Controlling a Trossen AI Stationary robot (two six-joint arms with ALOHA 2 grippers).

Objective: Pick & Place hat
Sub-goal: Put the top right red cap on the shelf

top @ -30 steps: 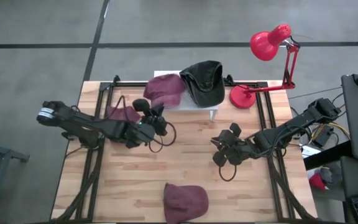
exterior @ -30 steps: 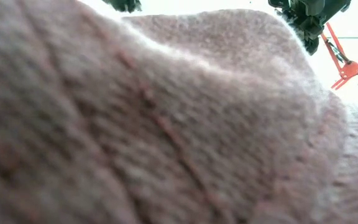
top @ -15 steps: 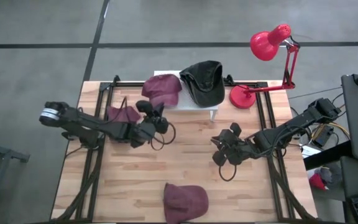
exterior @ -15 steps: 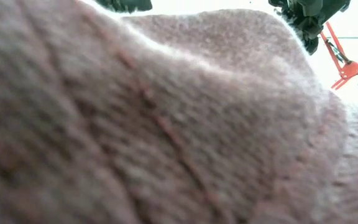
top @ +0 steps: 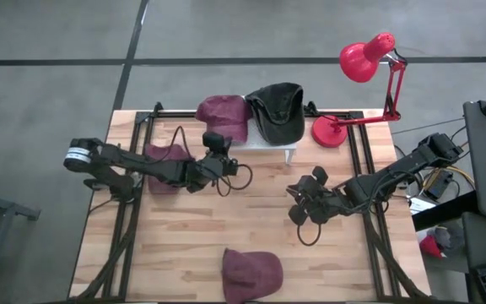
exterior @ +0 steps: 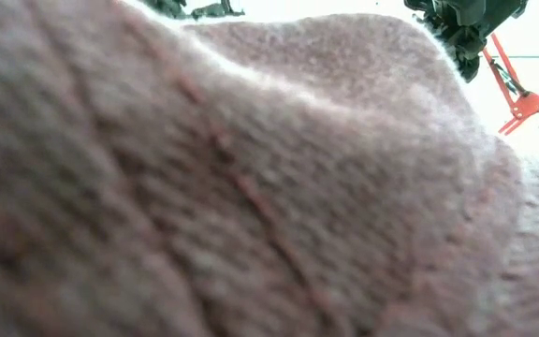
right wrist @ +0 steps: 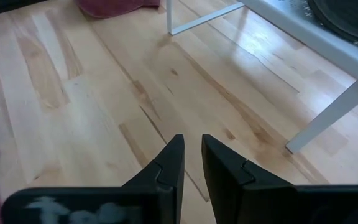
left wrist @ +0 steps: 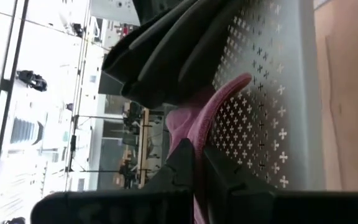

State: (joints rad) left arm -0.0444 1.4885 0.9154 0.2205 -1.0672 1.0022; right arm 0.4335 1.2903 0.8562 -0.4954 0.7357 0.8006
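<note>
From above, the left pincer (top: 216, 143) sits clamped on the maroon hat (top: 224, 114) atop the white perforated stand (top: 268, 142), beside a black hat (top: 277, 110); its wrist view shows maroon fabric (left wrist: 194, 134) pinched; the right pincer (right wrist: 191, 163) hovers nearly closed, empty, over the bench (right wrist: 92, 112).

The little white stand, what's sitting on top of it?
Two hats sit on the white stand: a maroon hat and a black hat beside it. The left gripper pinches the maroon hat's edge. The hats hide most of the stand's top.
</note>
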